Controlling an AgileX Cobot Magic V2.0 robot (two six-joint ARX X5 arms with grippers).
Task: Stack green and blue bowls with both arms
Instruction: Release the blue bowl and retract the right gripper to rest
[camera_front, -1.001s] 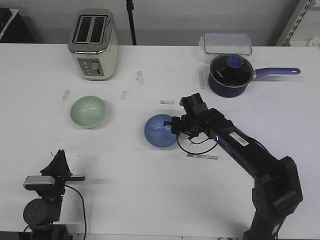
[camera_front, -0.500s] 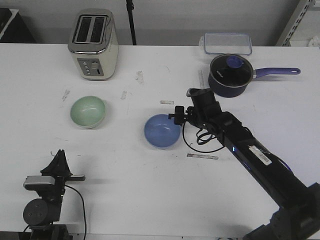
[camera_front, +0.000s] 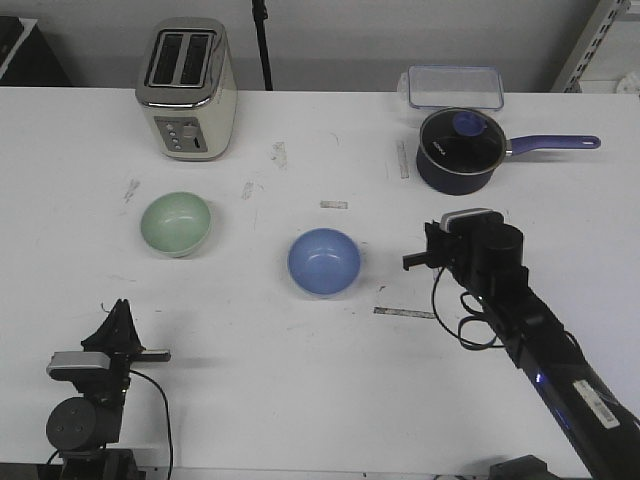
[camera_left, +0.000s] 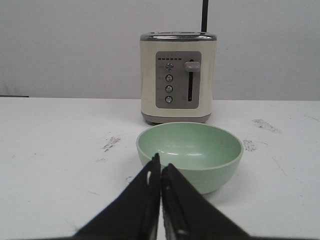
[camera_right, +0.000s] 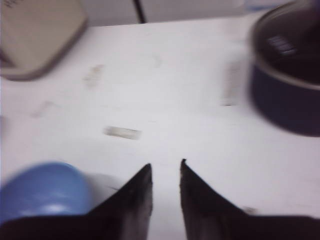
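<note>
While both bowls sit apart on the white surface (camera_front: 300, 380), neither arm has hold of anything. The green bowl (camera_front: 176, 223) rests upright on the left side, in front of the cream toaster (camera_front: 187, 88); the blue bowl (camera_front: 324, 262) stands upright near the middle, well apart from it.

The right arm (camera_front: 520, 320) reaches in from the lower right, its jaws (camera_front: 412, 262) pointing toward the blue bowl but clear of it, with bare surface between them. From the right wrist camera, blurred, the two dark fingers (camera_right: 135, 197) show a narrow gap between the tips and nothing in it; the blue bowl (camera_right: 42, 192) lies off to one side of them, and the dark blue saucepan (camera_right: 287, 85) is at the far edge of that view.

The left arm (camera_front: 95, 385) sits low at the near-left corner. Its wrist camera shows the jaws (camera_left: 161, 167) pressed tip to tip and empty, aimed at the green bowl (camera_left: 190, 152) just ahead, with the toaster (camera_left: 177, 77) behind it.

At the back right stand the saucepan (camera_front: 460, 150) with its lid on and a clear plastic container (camera_front: 455, 87).
</note>
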